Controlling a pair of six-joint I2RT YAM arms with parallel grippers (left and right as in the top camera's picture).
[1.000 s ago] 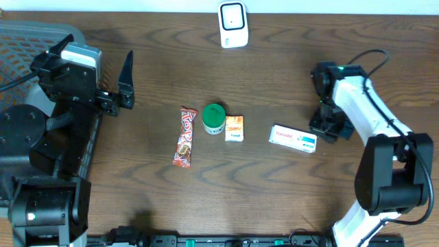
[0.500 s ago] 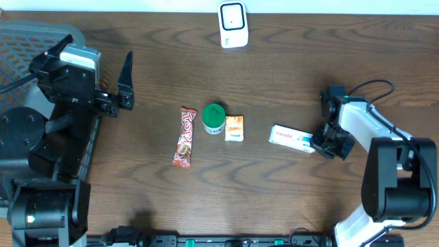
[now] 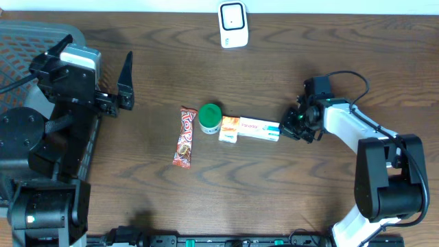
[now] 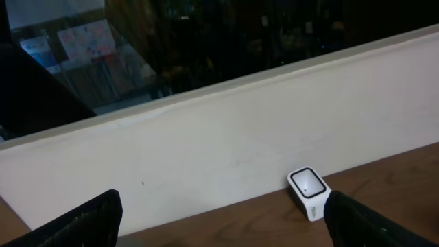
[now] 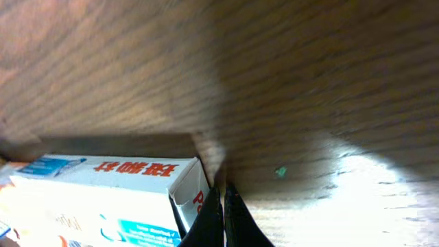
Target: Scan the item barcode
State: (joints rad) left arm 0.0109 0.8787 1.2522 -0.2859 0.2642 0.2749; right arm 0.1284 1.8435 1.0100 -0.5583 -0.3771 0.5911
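Your white box [image 3: 255, 128] lies mid-table, long, with red lettering and a blue stripe, its left end touching the orange box [image 3: 230, 128]. Your right gripper [image 3: 293, 125], fingers pressed together, seems to touch its right end. Your left gripper [image 4: 223, 223] is spread wide.

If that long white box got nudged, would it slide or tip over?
Probably slide: the white box lies flat on the smooth wooden table. It looks like thin cardboard, so likely light and easily dented. Its end seems to touch the orange box, which might shift too.
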